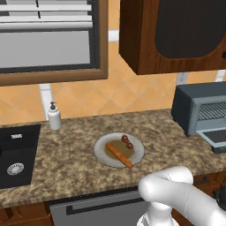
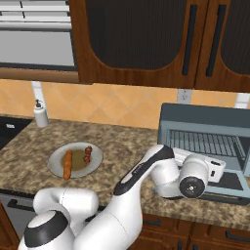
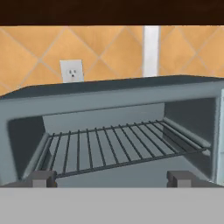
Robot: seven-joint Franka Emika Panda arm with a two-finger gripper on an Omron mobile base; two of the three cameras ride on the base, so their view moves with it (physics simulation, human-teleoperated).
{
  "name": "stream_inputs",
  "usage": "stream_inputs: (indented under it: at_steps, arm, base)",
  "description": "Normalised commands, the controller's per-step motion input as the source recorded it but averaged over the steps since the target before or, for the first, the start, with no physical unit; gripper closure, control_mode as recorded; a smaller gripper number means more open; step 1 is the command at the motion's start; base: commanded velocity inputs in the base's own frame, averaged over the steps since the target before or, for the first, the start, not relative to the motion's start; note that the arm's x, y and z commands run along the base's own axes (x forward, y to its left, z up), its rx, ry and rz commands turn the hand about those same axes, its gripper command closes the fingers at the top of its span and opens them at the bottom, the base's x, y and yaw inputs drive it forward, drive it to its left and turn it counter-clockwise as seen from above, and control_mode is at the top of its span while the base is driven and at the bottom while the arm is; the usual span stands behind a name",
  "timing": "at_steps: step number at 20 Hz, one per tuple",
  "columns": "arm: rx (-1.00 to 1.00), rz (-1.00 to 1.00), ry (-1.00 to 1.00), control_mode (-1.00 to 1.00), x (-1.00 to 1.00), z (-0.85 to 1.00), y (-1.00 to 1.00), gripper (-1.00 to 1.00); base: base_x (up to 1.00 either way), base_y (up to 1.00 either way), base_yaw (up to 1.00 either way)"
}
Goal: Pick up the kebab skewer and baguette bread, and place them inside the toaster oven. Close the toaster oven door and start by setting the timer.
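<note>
Blue-grey metal toaster oven (image 2: 205,141): you will find it at the right end of the speckled granite counter (image 1: 66,154), against the orange tiled wall. Its toaster oven door (image 2: 229,183) is folded down flat toward you, leaving the cavity open. Wire rack (image 3: 118,146) inside is bare, as the hand view shows.

Gripper (image 3: 111,178): you have it level with the oven mouth, facing straight in; the two dark fingertips (image 3: 41,178) stand wide apart with nothing between them. In the right base view the white hand sits just above the lowered door.

Grey plate (image 1: 100,155): on the counter, well apart from the oven, to its left.

Baguette bread (image 1: 119,155): lying on the plate, slanted across its near side.

Kebab skewer (image 1: 127,141): on the same plate, toward its far right edge, just beside the bread; you cannot tell whether the two touch.

Soap dispenser (image 1: 54,115): white, upright, at the wall left of the plate.

Black sink (image 1: 17,152): set into the counter at the far left.

Wall outlet (image 3: 71,70): white, behind the oven.
</note>
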Motion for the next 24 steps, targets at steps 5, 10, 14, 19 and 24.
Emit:
stream_inputs:
  at_steps: [5, 10, 14, 19, 24]
  arm:
    - [0.00, 0.00, -0.04, -1.00, 0.18, 0.00, -0.19, -1.00]
    - [0.00, 0.00, 0.00, -1.00, 0.04, 0.00, -0.01, -1.00]
    - [0.00, 0.00, 0.01, -1.00, 0.02, 0.00, -0.10, -1.00]
    - [0.00, 0.00, 0.01, -1.00, 0.12, 0.00, -0.01, -1.00]
    - [0.00, 0.00, 0.00, -1.00, 0.13, -0.01, -0.04, -1.00]
  base:
    - [0.00, 0.00, 0.00]
    - [0.00, 0.00, 0.00]
    - [0.00, 0.00, 0.00]
    - [0.00, 0.00, 0.00]
    - [0.00, 0.00, 0.00]
